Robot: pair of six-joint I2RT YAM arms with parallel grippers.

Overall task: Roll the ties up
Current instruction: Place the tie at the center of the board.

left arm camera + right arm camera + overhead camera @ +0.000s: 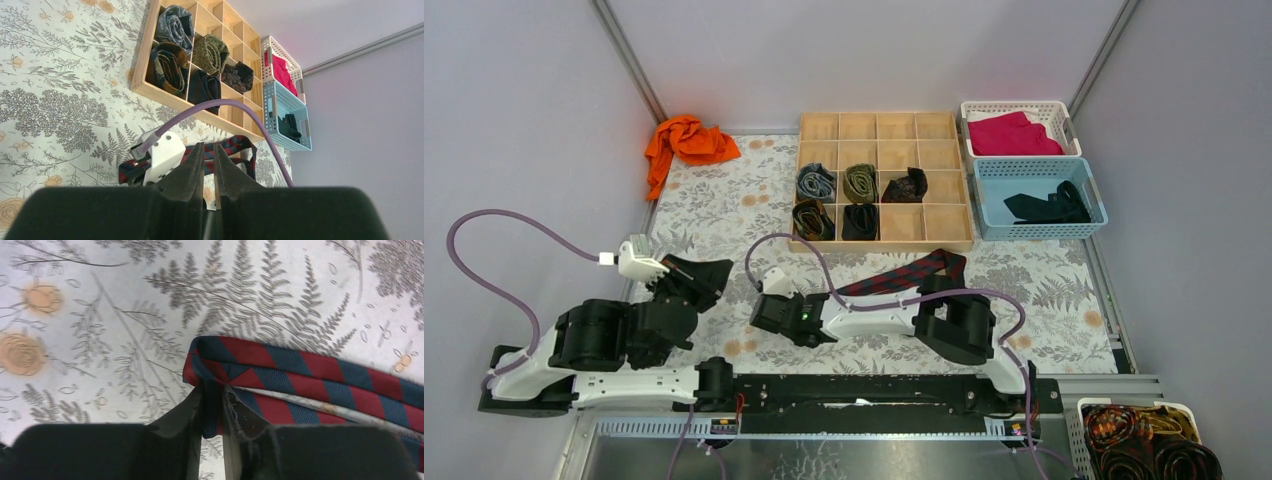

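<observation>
The tie is judged to be still unrolled. The folded end of the striped tie (310,372), which lies flat on the floral cloth (100,315) in front of the wooden organizer (884,243), is pinched by the right gripper (214,395), closed down to the fabric's thickness. For the next move, this end probably must be lifted to pull the tie up and spread it out. The left gripper (209,150) is almost closed, with only a thin gap, and nothing is held by it.
</observation>
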